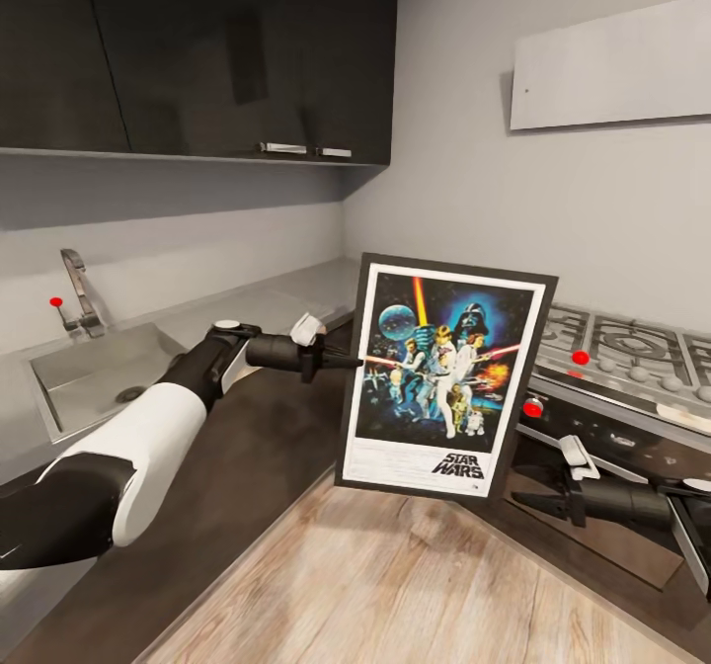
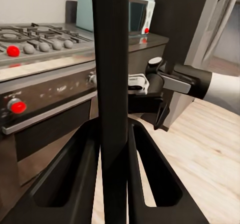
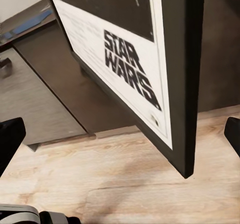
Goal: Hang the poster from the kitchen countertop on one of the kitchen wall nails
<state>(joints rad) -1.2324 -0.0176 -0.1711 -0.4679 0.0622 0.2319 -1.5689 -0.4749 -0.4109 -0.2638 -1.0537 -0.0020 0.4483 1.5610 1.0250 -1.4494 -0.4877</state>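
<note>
Open wooden floor (image 1: 395,585) fills the lower centre of the frame, free for passage. The poster (image 1: 439,377) stands mid-frame, blocking the corner behind it. The stove (image 1: 622,348) crowds the right, the counter (image 1: 247,308) and faucet (image 1: 84,293) the left.

A thin black frame, a white border and a dark blue space scene with red and orange streaks are shown on the poster (image 1: 441,375), with black "STAR WARS" lettering on its white strip. The kitchen countertop (image 1: 247,303) is rendered pale grey, the stove knobs (image 1: 581,357) mostly grey, and the floor (image 1: 395,585) in light wood grain.
</note>
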